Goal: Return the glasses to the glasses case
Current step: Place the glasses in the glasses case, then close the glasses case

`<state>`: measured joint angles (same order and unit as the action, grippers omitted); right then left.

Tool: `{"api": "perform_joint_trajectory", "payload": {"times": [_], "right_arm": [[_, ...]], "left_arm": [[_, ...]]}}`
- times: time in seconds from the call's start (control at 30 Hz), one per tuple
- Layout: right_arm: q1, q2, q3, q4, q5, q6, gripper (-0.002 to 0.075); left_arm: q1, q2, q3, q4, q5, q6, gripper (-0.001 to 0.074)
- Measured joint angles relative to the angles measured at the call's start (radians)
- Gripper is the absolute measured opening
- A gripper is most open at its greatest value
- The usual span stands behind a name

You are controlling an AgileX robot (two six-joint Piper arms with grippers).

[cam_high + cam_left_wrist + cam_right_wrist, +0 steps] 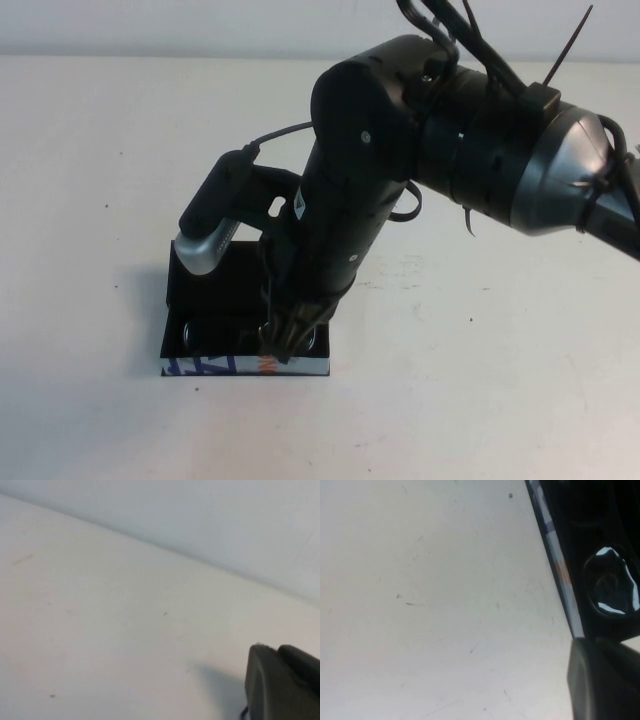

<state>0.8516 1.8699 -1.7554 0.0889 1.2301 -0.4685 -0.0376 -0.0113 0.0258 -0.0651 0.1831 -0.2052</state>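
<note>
The black glasses case (215, 367) lies open on the table at front left, its white printed front edge towards me. The dark glasses (196, 335) lie inside it, mostly hidden by my arm. My right gripper (284, 345) points down into the case near its front edge, over the glasses. The right wrist view shows the case's front edge (560, 575) and one lens (612, 587) in the black lining, with part of the gripper (602, 680) beside them. My left gripper (282, 685) shows only in its wrist view, over bare table, away from the case.
The white table (480, 380) spreads all round the case. The right arm's bulk (480, 140) and cables stretch from the back right over the table's middle. A pale wall (225, 515) runs along the far edge.
</note>
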Motion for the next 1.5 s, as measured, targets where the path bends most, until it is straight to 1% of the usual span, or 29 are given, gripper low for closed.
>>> {"api": "perform_joint_trajectory", "payload": {"times": [0.1, 0.27, 0.33, 0.4, 0.47, 0.6, 0.67, 0.73, 0.8, 0.87, 0.97, 1.07, 1.23, 1.3, 1.5], "right_arm": [[0.0, 0.0, 0.0, 0.002, -0.002, 0.002, -0.0011], [0.0, 0.0, 0.0, 0.002, -0.036, 0.039, -0.0011], [0.0, 0.0, 0.0, 0.002, -0.051, 0.046, -0.0011], [0.0, 0.0, 0.0, 0.002, -0.068, 0.053, -0.0011], [0.0, 0.0, 0.0, 0.002, -0.083, 0.059, -0.0011], [-0.002, 0.0, 0.0, 0.002, -0.103, 0.091, -0.0011], [-0.011, 0.0, 0.0, 0.005, -0.105, 0.099, -0.0011], [-0.026, 0.0, 0.0, 0.01, -0.105, 0.114, -0.0011], [-0.05, 0.0, 0.0, 0.014, -0.111, 0.137, -0.0011], [-0.078, 0.0, 0.0, 0.022, -0.123, 0.151, -0.0011], [-0.116, 0.0, 0.0, 0.049, -0.147, 0.156, -0.0011], [-0.141, 0.0, 0.0, 0.074, -0.164, 0.158, -0.0011], [-0.149, 0.011, 0.0, 0.092, -0.237, 0.158, -0.0011], [-0.152, 0.032, -0.006, 0.098, -0.264, 0.163, -0.0011], [-0.186, 0.125, -0.101, 0.132, -0.25, 0.181, -0.0011]], "left_arm": [[0.0, 0.0, 0.0, -0.113, -0.066, -0.092, -0.0001], [0.0, 0.0, 0.0, -0.183, -0.154, -0.144, -0.0001], [0.0, 0.0, -0.029, -0.203, -0.102, -0.156, -0.0001], [-0.011, 0.035, -0.09, -0.207, -0.009, -0.154, -0.0001], [-0.032, 0.11, -0.158, -0.209, 0.086, -0.117, -0.0001], [-0.076, 0.347, -0.306, -0.211, 0.275, -0.02, -0.0001], [-0.097, 0.481, -0.378, -0.249, 0.361, 0.066, -0.0001], [-0.112, 0.601, -0.433, -0.33, 0.42, 0.198, -0.0001], [-0.122, 0.694, -0.46, -0.464, 0.465, 0.364, -0.0001], [-0.126, 0.782, -0.466, -0.643, 0.498, 0.57, -0.0001], [-0.128, 0.889, -0.449, -0.886, 0.51, 0.818, -0.0001], [-0.128, 0.985, -0.429, -1.035, 0.503, 1.018, -0.0001], [-0.128, 1.135, -0.426, -1.199, 0.482, 1.242, -0.0001], [-0.128, 1.204, -0.426, -1.267, 0.482, 1.357, -0.0001], [-0.128, 1.409, -0.426, -1.457, 0.554, 1.597, -0.0001]]}}
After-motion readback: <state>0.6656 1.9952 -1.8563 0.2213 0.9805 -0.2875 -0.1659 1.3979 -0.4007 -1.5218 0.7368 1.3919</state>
